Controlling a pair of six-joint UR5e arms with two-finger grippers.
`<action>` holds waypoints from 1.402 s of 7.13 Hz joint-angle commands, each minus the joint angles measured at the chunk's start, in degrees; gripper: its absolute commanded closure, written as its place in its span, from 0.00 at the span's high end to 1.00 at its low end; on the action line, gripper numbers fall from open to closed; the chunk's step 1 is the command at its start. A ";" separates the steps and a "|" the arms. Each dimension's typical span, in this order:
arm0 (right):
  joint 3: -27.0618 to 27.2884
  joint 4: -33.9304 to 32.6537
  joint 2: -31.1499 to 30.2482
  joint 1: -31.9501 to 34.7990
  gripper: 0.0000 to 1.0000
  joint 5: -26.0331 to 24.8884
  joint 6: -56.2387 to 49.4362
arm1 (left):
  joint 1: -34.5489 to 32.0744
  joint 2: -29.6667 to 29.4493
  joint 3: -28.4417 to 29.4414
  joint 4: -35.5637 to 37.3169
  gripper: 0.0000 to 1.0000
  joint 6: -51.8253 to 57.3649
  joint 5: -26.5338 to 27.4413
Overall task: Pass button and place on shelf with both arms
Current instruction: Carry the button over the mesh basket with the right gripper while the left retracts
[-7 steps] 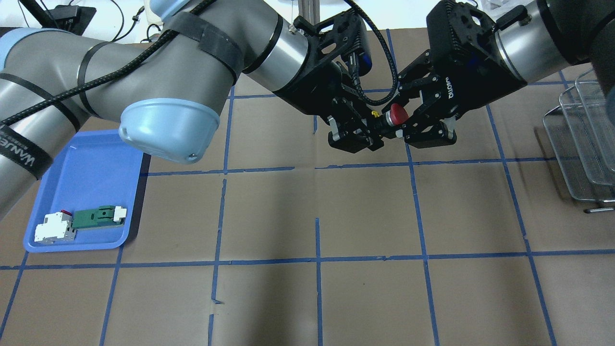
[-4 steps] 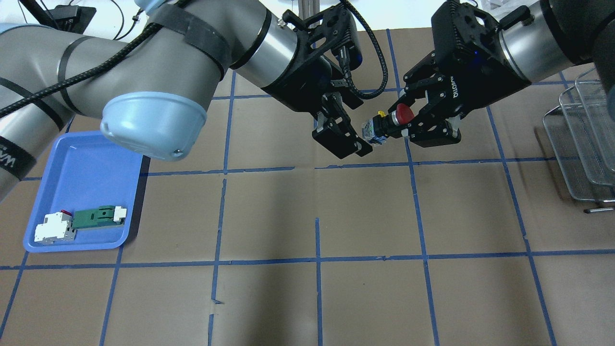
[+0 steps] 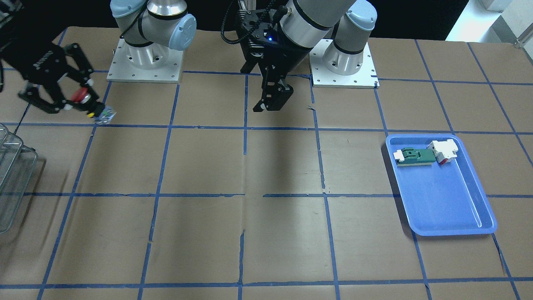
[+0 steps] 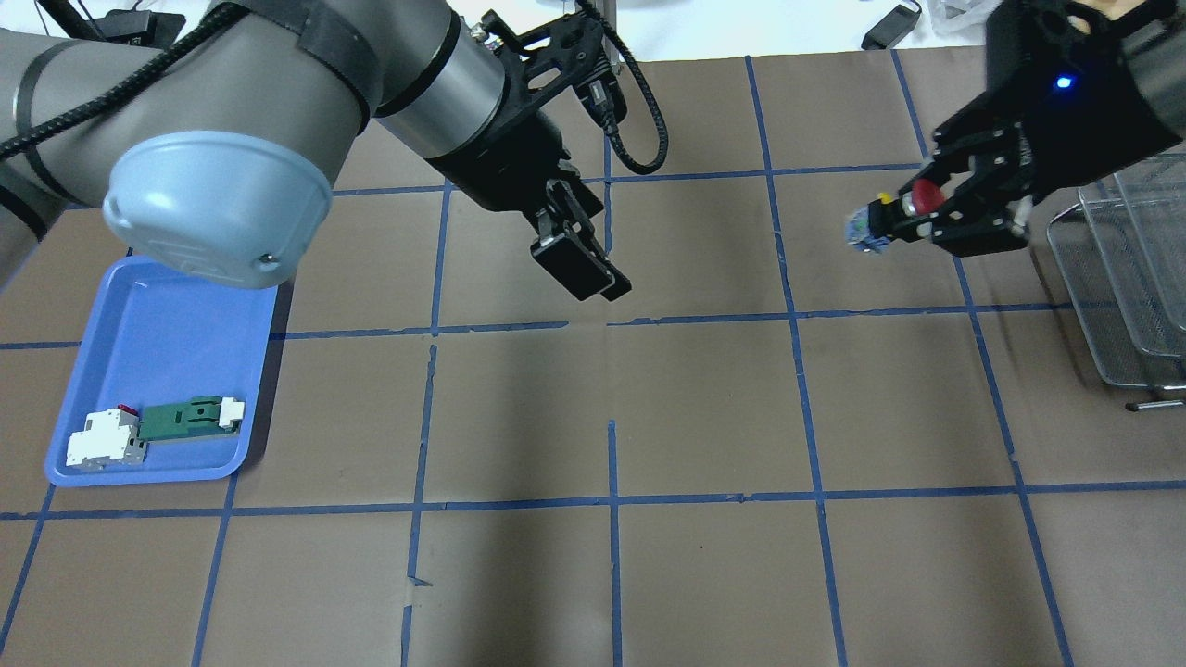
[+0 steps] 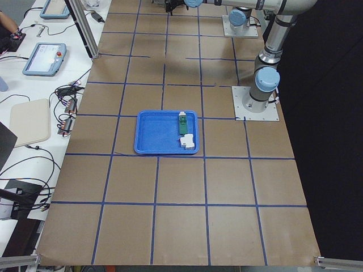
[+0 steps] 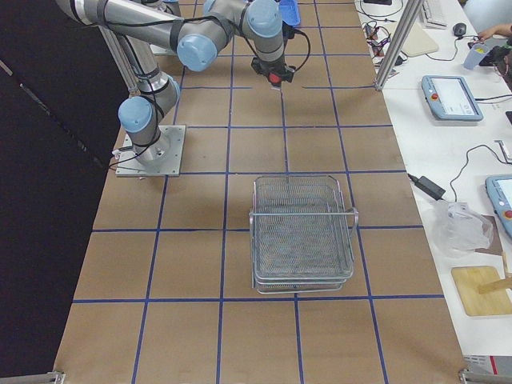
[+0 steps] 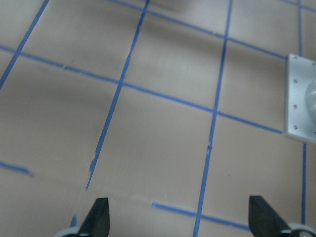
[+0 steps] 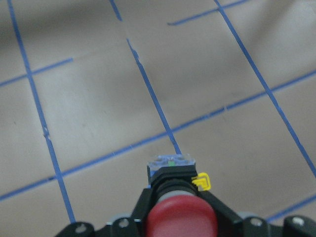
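The button, with a red cap and a black body, is held above the table by my right gripper, which is shut on it. It also shows in the front view and close up in the right wrist view. The wire shelf stands just right of that gripper, also in the right side view. My left gripper is open and empty, hanging over the table's far middle. In the left wrist view its fingertips are wide apart over bare paper.
A blue tray at the left holds a white-and-red block and a green-and-white flat part. The table is brown paper with a blue tape grid. The arm bases stand at the robot's side.
The left gripper has let go of the button and drawn back to the left. The right gripper, shut on the button, has carried it right, toward the shelf.
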 commanded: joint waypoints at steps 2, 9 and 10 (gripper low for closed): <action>-6.94 -10.92 11.31 -6.03 0.00 -16.06 -2.51 | 6.73 4.02 -0.64 -4.57 1.00 -11.40 16.11; -15.85 -11.82 23.75 -10.87 0.00 -23.51 -12.63 | 8.42 5.18 -1.17 -5.04 1.00 -56.68 21.18; -15.68 -11.64 23.84 -10.96 0.27 -23.33 -12.63 | 8.34 5.17 -1.34 -5.04 1.00 -56.52 21.09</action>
